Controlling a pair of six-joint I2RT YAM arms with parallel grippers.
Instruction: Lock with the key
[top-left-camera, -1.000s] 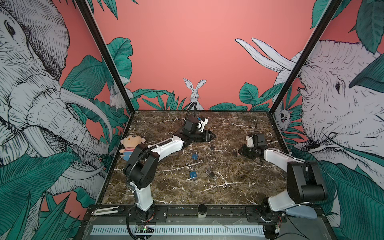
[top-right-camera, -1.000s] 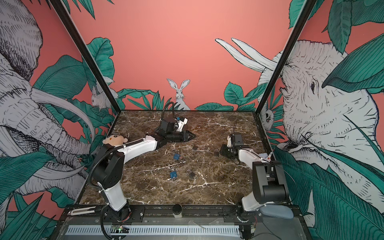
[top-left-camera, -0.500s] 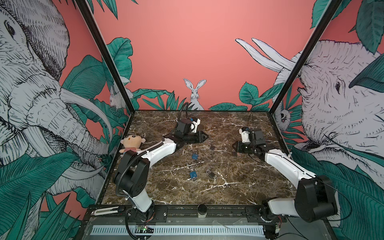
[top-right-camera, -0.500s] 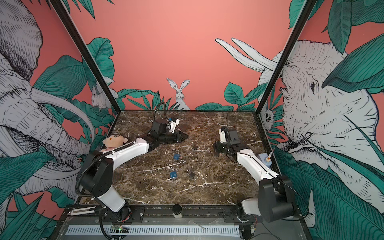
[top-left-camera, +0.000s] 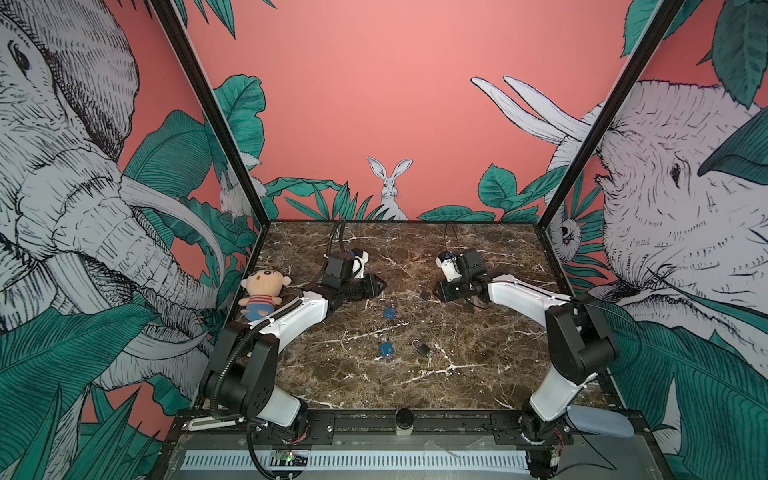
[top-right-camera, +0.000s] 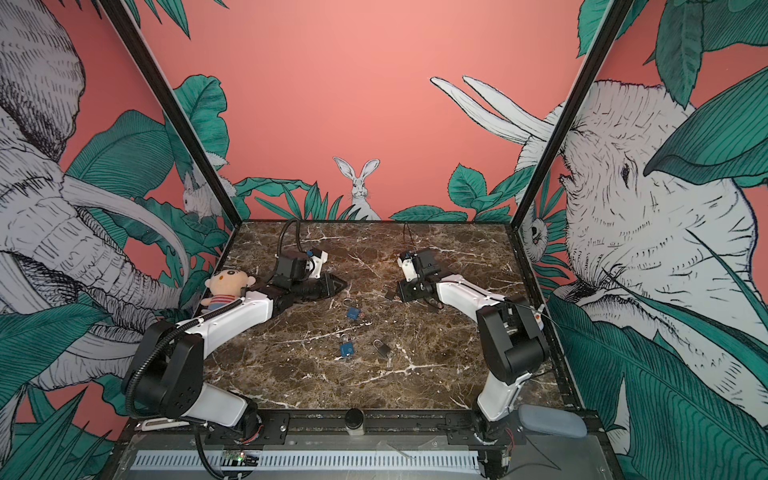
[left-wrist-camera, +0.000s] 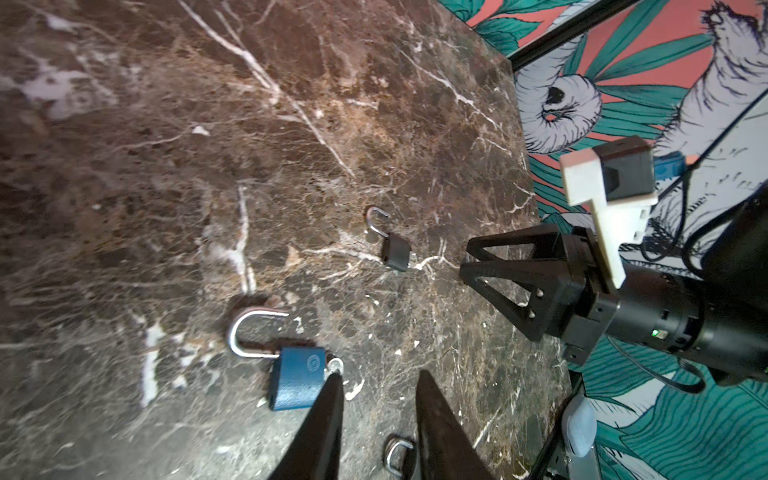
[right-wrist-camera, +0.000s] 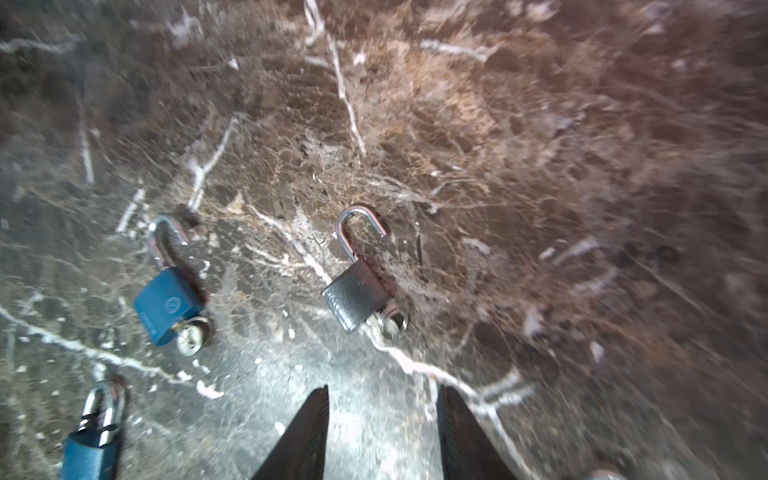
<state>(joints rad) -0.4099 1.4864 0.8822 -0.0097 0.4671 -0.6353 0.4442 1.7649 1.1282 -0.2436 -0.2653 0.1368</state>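
Note:
Several padlocks lie on the marble table (top-left-camera: 490, 374), shackles sprung open. A small black padlock (top-left-camera: 424, 295) (left-wrist-camera: 397, 251) (right-wrist-camera: 357, 295) with a key (right-wrist-camera: 388, 324) in its base lies just ahead of my right gripper (top-left-camera: 439, 291) (right-wrist-camera: 383, 388), which is open and empty. A blue padlock (top-left-camera: 389, 312) (left-wrist-camera: 297, 382) (right-wrist-camera: 168, 305) also carries a key (left-wrist-camera: 334, 365) (right-wrist-camera: 191, 336). It rests beside one finger of my left gripper (top-left-camera: 376, 286) (left-wrist-camera: 379, 378), which is open with nothing between the fingers. Both grippers hover low, tips facing each other.
Nearer the front lie a second blue padlock (top-left-camera: 386, 349) (top-right-camera: 346, 348) and a dark padlock (top-left-camera: 422, 348) (top-right-camera: 381, 348). A plush doll (top-left-camera: 262, 293) sits at the left edge behind my left arm. Patterned walls enclose the table on three sides.
My right gripper has swung left toward the table's middle, up to the small black padlock, and its jaws have widened. My left gripper has drawn back to the left.

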